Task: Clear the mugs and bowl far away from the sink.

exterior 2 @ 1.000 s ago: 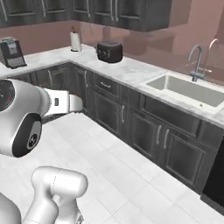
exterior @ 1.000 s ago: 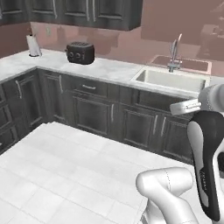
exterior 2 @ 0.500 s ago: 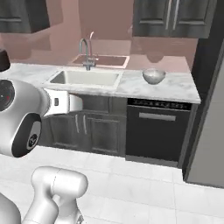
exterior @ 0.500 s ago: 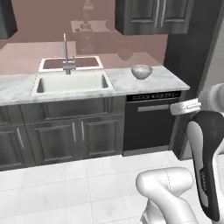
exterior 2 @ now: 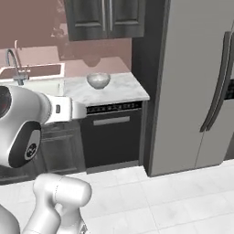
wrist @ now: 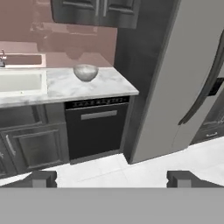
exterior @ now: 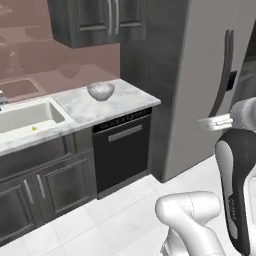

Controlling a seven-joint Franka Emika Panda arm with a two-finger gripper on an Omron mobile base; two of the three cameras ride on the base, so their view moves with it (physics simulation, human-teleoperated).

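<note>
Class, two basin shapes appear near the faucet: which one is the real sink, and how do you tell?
The white sink sunk into the marble counter; the other is a pink-tinted reflection on the backsplash behind it.

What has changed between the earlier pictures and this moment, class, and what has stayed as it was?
The base has kept turning right, so the whole scene slid left: the toaster counter is gone, the sink now sits at the left edge, and the refrigerator has come into view. The bowl rests on the counter as before. The gripper stays open, holding nothing.
</note>
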